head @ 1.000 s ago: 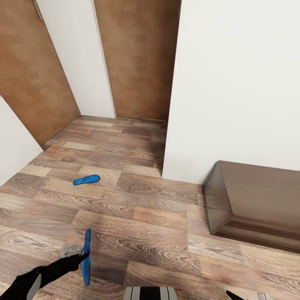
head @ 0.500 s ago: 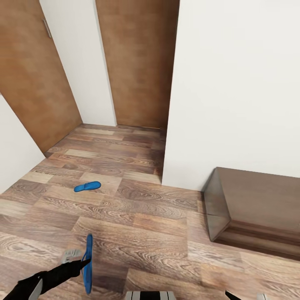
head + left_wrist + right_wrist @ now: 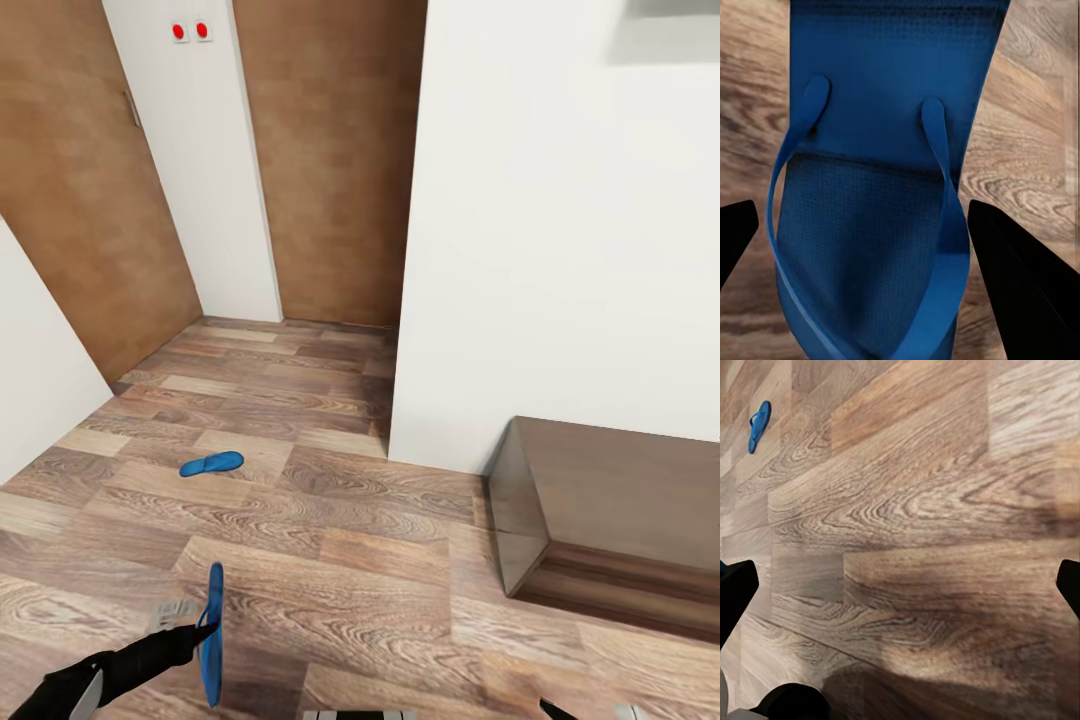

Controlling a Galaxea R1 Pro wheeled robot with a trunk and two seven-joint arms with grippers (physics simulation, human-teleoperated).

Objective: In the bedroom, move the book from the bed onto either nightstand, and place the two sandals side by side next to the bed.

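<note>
Left fingers (image 3: 205, 628) grip a thin blue sandal (image 3: 211, 634); right fingers' state unclear.

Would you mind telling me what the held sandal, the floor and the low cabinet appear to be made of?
Held sandal: probably foam or rubber, matte blue with a fine grid texture and thin straps. Floor: wood-look planks with strong grain, slight sheen. Low cabinet: dark brown wood or veneer, glossy, judging by its faint reflections.

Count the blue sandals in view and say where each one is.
2. One sandal is gripped on edge in the left gripper, low at the head view's left. The other sandal lies flat on the wood floor farther ahead, toward the doors.
</note>
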